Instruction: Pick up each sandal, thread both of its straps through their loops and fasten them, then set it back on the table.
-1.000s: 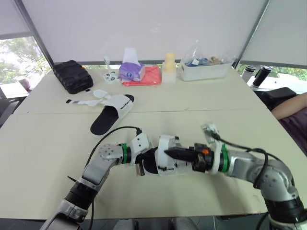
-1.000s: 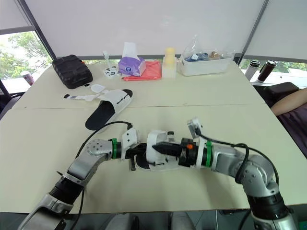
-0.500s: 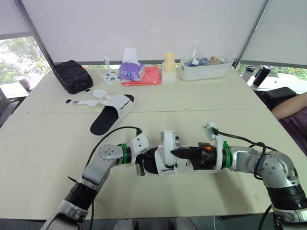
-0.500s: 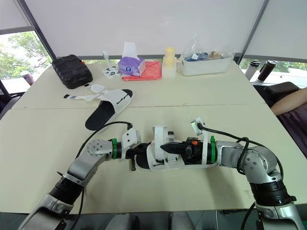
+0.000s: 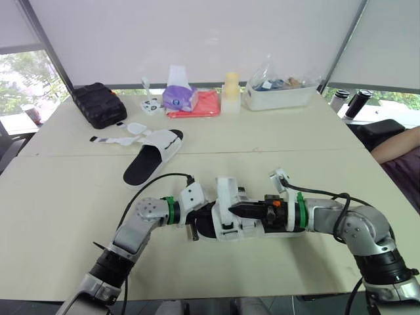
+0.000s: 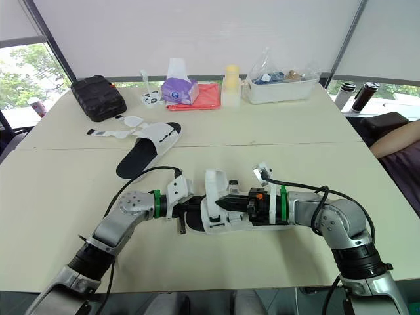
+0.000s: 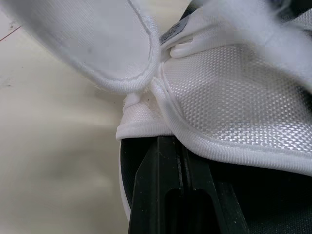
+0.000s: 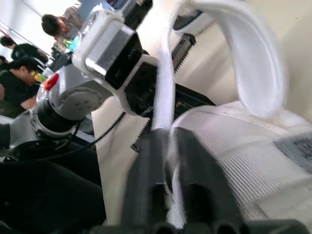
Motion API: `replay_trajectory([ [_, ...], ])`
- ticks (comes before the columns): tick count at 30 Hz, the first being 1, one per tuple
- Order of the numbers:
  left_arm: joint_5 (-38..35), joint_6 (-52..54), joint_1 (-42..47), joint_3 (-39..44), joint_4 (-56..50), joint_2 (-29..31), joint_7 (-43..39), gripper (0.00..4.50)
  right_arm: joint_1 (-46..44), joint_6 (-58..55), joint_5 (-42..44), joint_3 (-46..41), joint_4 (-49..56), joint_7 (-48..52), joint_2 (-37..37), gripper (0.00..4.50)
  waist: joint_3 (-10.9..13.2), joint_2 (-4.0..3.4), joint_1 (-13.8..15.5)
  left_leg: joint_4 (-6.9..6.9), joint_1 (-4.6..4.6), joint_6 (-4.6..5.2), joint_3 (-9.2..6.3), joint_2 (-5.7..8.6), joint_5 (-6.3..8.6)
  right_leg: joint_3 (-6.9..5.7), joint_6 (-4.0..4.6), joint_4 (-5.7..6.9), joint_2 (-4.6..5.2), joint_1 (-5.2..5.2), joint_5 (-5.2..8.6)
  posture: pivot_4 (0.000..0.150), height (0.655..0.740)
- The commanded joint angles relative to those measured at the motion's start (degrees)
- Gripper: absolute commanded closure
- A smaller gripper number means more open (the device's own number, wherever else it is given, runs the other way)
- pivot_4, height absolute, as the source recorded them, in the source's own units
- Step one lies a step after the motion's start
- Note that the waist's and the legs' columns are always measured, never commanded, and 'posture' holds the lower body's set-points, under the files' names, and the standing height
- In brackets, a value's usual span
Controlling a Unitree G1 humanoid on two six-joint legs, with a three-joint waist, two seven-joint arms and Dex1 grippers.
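Holds the near sandal (image 5: 226, 220) at the front middle of the table (image 5: 275, 141), caught between both hands, black footbed up and white mesh upper toward the right arm. Reaches in from the left end with the left hand (image 5: 199, 223), fingers (image 7: 161, 195) pressed close together over the footbed. Tucks their tips under the white upper, seemingly pinching its edge, though hard to confirm from so close. Comes in from the opposite end with the right hand (image 5: 233, 210), narrowed on a white strap (image 8: 163, 92). Pinches that strap between two dark fingers (image 8: 146, 165), with the free length rising upright above the upper and arching over in a loop. Farther back and to the left, well apart: the far sandal (image 5: 152, 157), sole down on the table, with open straps (image 5: 125, 139) spread flat just beside it. Along the back edge: a black case (image 5: 98, 105), a purple tissue pack (image 5: 179, 98) just beside a red cloth (image 5: 203, 105), a pale yellow bottle (image 5: 231, 86) and a clear tub (image 5: 279, 97) of oddments. At the far right, past the table's edge, a person's arm (image 5: 397, 146).
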State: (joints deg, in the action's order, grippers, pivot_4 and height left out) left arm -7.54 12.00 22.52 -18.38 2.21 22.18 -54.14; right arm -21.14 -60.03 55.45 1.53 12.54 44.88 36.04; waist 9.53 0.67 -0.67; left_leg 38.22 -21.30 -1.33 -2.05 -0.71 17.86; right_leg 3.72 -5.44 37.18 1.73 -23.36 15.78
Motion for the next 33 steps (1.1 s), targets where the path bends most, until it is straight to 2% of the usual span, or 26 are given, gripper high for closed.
replay_trajectory([
  [1,0.9,0.7,-0.7,-1.0,0.4,-0.1,0.1,4.50,-0.5,-0.3,-0.3,-1.3,0.5,-0.2,-0.2,2.19,0.0,0.00,0.0,0.00,0.00,0.00,0.00,0.00,0.00,0.00,0.00,0.00,0.00,0.00,0.00,0.150,0.7400],
  [3,0.9,0.7,-0.7,-1.0,0.4,-0.1,0.1,4.50,-0.9,-0.6,-0.4,-1.3,0.7,-0.3,-0.3,1.20,0.0,0.00,0.0,0.00,0.00,0.00,0.00,0.00,0.00,-0.01,0.00,0.00,0.00,0.00,0.00,0.150,0.7400],
  [15,1.1,0.3,-0.7,-1.0,0.9,-0.2,0.4,4.50,-1.6,-4.9,0.2,1.1,3.1,-1.9,-3.3,1.20,0.0,0.00,0.0,0.00,-0.01,0.00,-0.01,0.00,0.00,-0.01,0.00,0.00,0.00,-0.01,0.00,0.150,0.7400],
  [18,1.1,0.2,-0.7,-1.0,1.1,-0.2,0.5,4.50,-2.1,-4.0,-1.4,2.0,3.7,-2.4,-3.8,2.46,0.0,0.00,-0.1,0.00,0.00,0.00,-0.01,0.00,0.00,-0.01,0.00,0.00,0.00,0.00,0.00,0.150,0.7400],
  [22,1.2,0.1,-0.7,-0.9,1.2,-0.2,0.6,4.50,-2.5,-2.3,-4.8,3.5,4.6,-2.6,-3.3,4.44,0.0,0.00,-0.1,-0.01,0.00,0.00,-0.01,0.00,0.00,-0.01,0.00,0.00,-0.01,-0.01,0.00,0.150,0.7400],
  [25,1.1,0.1,-0.8,-0.9,1.1,-0.2,0.7,4.50,-2.9,-2.5,-4.8,3.0,5.4,-1.9,-2.8,4.44,0.0,0.00,-0.1,-0.01,0.00,0.00,-0.01,0.00,0.00,-0.01,0.00,0.00,-0.01,-0.01,0.00,0.150,0.7400],
  [30,1.2,0.0,-0.9,-1.1,1.2,-0.3,0.7,4.50,-6.8,-8.7,3.2,-3.8,1.3,-1.5,-3.7,4.44,0.0,0.00,-0.1,-0.01,-0.01,0.00,-0.02,-0.01,0.00,0.00,0.00,0.00,-0.01,-0.02,0.00,0.150,0.7400],
  [33,1.3,-0.3,-0.7,-1.2,1.6,-0.6,0.9,4.50,-8.2,-13.5,6.3,-5.1,-0.9,-1.2,-3.1,4.44,0.0,0.00,0.1,-0.01,-0.02,0.00,-0.02,-0.01,0.00,-0.01,0.00,-0.01,0.00,-0.02,0.00,0.150,0.7400],
])
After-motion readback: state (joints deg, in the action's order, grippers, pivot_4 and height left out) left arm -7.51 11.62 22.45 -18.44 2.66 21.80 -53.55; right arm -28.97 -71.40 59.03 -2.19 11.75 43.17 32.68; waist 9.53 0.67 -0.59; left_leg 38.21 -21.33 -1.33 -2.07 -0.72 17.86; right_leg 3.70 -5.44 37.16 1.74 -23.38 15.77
